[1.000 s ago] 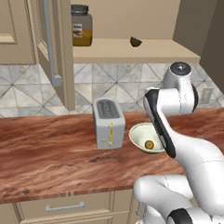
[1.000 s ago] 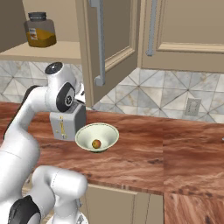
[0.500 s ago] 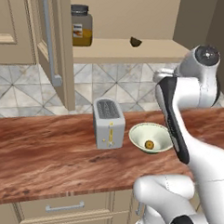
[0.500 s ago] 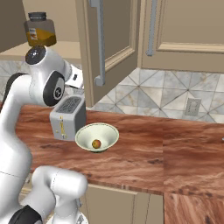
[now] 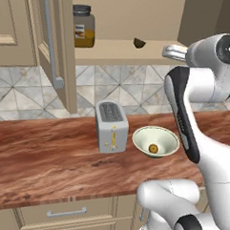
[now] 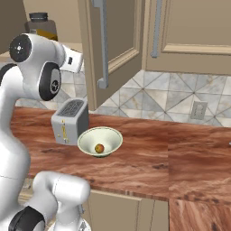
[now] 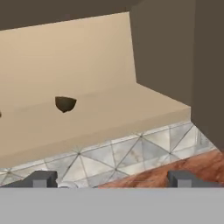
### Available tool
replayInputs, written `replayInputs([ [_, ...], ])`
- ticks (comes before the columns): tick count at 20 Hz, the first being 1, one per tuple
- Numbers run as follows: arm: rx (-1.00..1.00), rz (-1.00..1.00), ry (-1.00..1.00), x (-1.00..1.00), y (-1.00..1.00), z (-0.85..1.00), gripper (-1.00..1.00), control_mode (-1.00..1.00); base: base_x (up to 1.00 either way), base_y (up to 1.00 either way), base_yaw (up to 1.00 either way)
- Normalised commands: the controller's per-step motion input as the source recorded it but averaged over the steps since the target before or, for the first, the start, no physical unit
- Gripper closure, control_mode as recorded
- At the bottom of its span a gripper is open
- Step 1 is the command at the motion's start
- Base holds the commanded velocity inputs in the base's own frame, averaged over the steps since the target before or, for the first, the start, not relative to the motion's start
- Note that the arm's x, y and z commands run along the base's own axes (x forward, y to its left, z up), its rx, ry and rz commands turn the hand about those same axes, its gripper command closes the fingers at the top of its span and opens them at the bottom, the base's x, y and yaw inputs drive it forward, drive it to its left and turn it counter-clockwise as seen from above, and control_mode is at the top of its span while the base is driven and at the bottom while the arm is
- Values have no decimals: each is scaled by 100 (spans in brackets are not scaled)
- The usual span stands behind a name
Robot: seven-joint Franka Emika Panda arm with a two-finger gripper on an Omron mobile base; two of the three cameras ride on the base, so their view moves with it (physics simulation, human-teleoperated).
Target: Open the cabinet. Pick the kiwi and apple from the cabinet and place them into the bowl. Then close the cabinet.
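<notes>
One tan cabinet point(image 5: 54, 42) door stands open at upper left of the left base view; the kiwi point(image 7: 65, 103) sits on its shelf, centre-left of the hand view. The apple point(image 5: 153, 148) lies in the bowl point(image 5: 169, 138) beside the toaster point(image 5: 110, 126); the gripper point(image 7: 111, 178) is spread wide, holding nothing.

**Camera layout**

Both base views look forward and down from behind the arm, left and right. They share the counter point(image 5: 47, 161), toaster point(image 5: 111, 126), bowl point(image 5: 155, 141) and open cabinet point(image 5: 56, 47). The hand view sits close, level with the cabinet shelf point(image 7: 109, 113), facing the kiwi point(image 7: 65, 104) and back wall.
</notes>
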Motion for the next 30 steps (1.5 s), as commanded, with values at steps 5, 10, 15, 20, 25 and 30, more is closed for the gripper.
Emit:
replayInputs([
  [5,-1,0,-19,31,24,59,-100,-100,0,0,0],
  [10,0,11,-3,44,31,14,-100,-100,0,0,0],
  [15,6,27,7,18,10,0,-100,-100,0,0,0],
  [20,1,9,1,2,2,0,-100,-100,0,0,0],
  [25,-1,0,0,15,1,0,-100,-100,0,0,0],
  [30,-1,-1,0,43,4,0,-100,-100,0,0,0],
])
